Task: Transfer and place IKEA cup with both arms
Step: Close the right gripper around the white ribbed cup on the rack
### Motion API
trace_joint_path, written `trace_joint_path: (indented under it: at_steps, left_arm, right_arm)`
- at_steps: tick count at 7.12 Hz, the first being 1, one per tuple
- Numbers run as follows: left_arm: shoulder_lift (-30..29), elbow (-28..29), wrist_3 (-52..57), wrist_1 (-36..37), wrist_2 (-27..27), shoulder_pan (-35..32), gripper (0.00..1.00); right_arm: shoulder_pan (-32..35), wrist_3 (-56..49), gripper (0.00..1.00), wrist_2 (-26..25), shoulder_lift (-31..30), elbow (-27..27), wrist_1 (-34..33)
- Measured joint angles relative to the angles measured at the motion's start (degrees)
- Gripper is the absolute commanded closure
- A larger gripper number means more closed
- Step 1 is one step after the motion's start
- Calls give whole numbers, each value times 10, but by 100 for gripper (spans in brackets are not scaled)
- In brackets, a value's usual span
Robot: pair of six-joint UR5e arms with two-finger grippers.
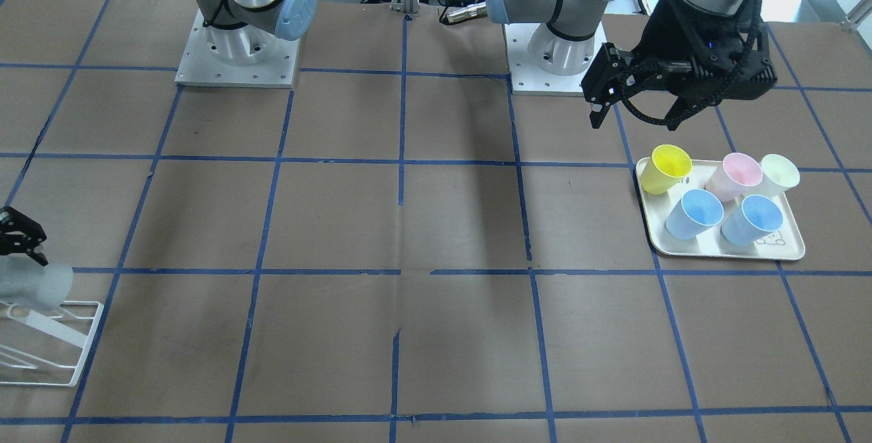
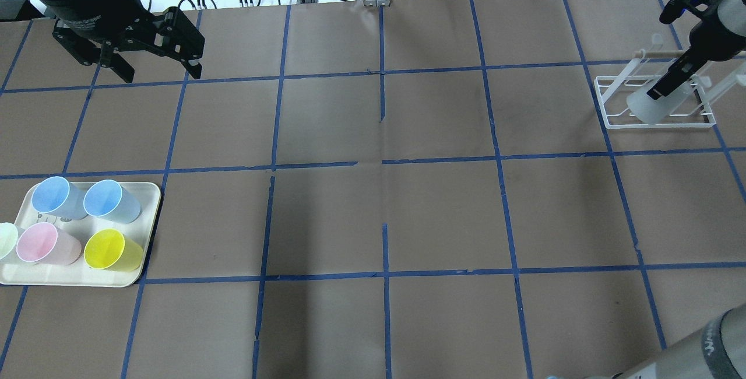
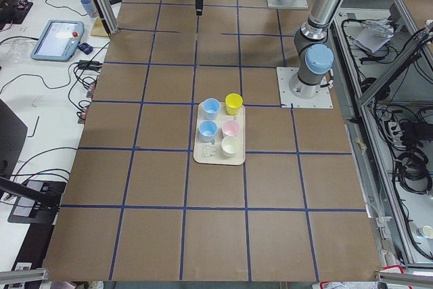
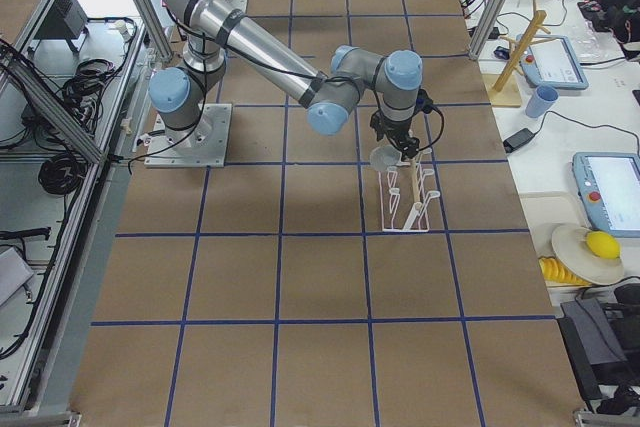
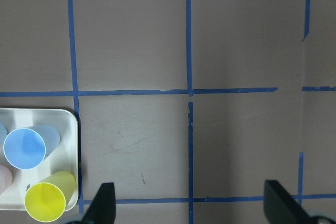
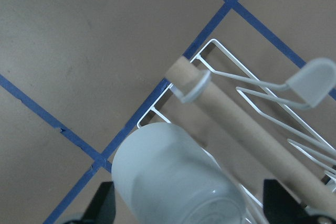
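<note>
Pale grey and tilted almost onto its side, the cup [image 2: 644, 108] rests between the open fingers of the right end effector [image 2: 658, 90] on one end of a white wire rack [image 2: 658, 125] at the right end of the table [image 2: 384, 210]. The right arm reaches out long and low from its base, and its wrist turns down over the rack. In the right wrist view the two black fingers stand on either side of the cup's body, spread wide. The cup's base faces that camera and its mouth points away. The cup is just beside one of the rack's brown pegs with a pale cap.

The left arm is raised at the other end of the table with its wrist pointing straight down. The left end effector [image 2: 160, 70] is spread wide with nothing between its fingers. In the left wrist view they stand over bare brown table and blue tape lines.

Near it, off to one side, a cream tray [image 2: 150, 204] lies on the table. It carries two blue cups, a pink one, a yellow one and a pale green one, all upright.
</note>
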Motion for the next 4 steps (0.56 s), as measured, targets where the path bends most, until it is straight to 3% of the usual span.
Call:
trace_joint_path:
  at_steps: [4]
  left_arm:
    - [0,0,0,0,0,0,0]
  right_arm:
    - [-1,1,1,1,10,0,-2]
